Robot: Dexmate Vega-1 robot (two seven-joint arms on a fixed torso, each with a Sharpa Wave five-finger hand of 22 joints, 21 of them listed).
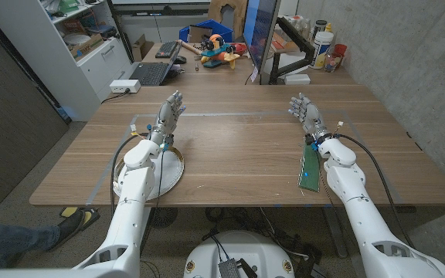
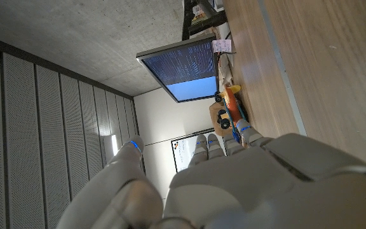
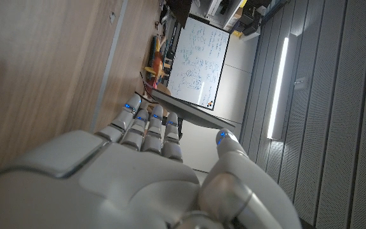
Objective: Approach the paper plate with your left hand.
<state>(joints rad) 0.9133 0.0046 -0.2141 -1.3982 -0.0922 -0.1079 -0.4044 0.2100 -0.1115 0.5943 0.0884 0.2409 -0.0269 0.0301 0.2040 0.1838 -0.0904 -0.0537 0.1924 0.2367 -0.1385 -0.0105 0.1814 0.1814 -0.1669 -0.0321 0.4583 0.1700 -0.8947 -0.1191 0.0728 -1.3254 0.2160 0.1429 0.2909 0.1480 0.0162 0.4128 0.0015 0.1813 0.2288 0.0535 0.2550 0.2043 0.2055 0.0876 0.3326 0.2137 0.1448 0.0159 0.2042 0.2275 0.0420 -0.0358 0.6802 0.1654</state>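
A white paper plate (image 1: 173, 173) lies near the table's front left edge, partly covered by my left forearm. My left hand (image 1: 168, 113) is held beyond the plate, farther from me, with its fingers straight and apart and nothing in it; its palm (image 2: 246, 184) shows in the left wrist view. On the right side my right hand (image 1: 305, 113) is raised over the wood, fingers extended and empty, and its palm (image 3: 132, 172) shows in the right wrist view.
A green circuit board (image 1: 310, 167) lies by my right wrist. At the table's far edge are a laptop (image 1: 150, 72), a white box (image 1: 124, 86), a colourful toy (image 1: 221, 52) and a monitor (image 1: 261, 35). A person's shoe (image 1: 78, 220) is on the floor at lower left.
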